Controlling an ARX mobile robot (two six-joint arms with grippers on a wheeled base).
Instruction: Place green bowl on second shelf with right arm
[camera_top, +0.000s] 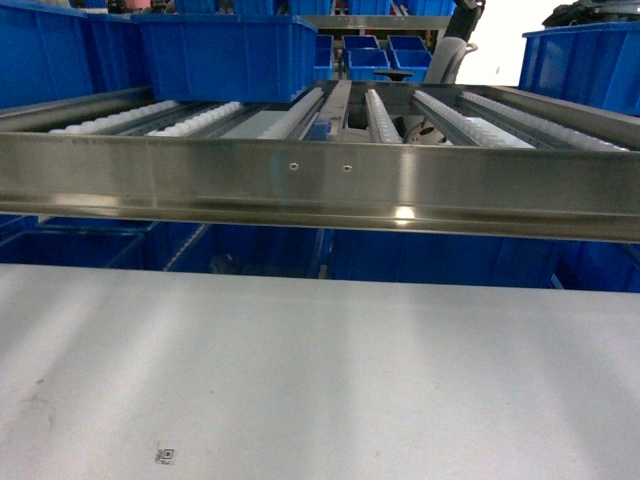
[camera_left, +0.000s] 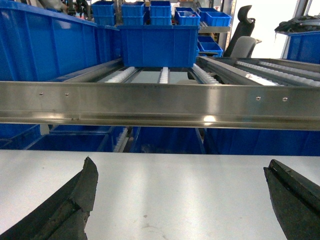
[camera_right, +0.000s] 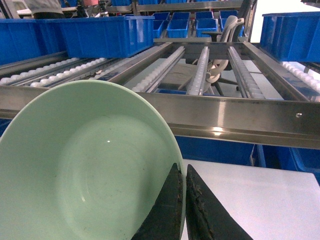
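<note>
Green bowl (camera_right: 90, 165) empty, rim pinched in right pincer (camera_right: 184, 200) — left pincer (camera_left: 180, 200) gapes wide, holding nothing, over desk (camera_left: 175, 185)

A steel front rail (camera_top: 320, 185) runs across the whole middle of my head view, barring a straight path onto the roller shelf (camera_top: 400, 115). Blue bins (camera_top: 225, 55) block the upper left, while the upper-centre rollers and the white table (camera_top: 320, 380) below lie open.

Blue bins (camera_top: 225, 55) sit on a steel roller rack (camera_top: 320, 175) behind a white table (camera_top: 320, 370)
</note>
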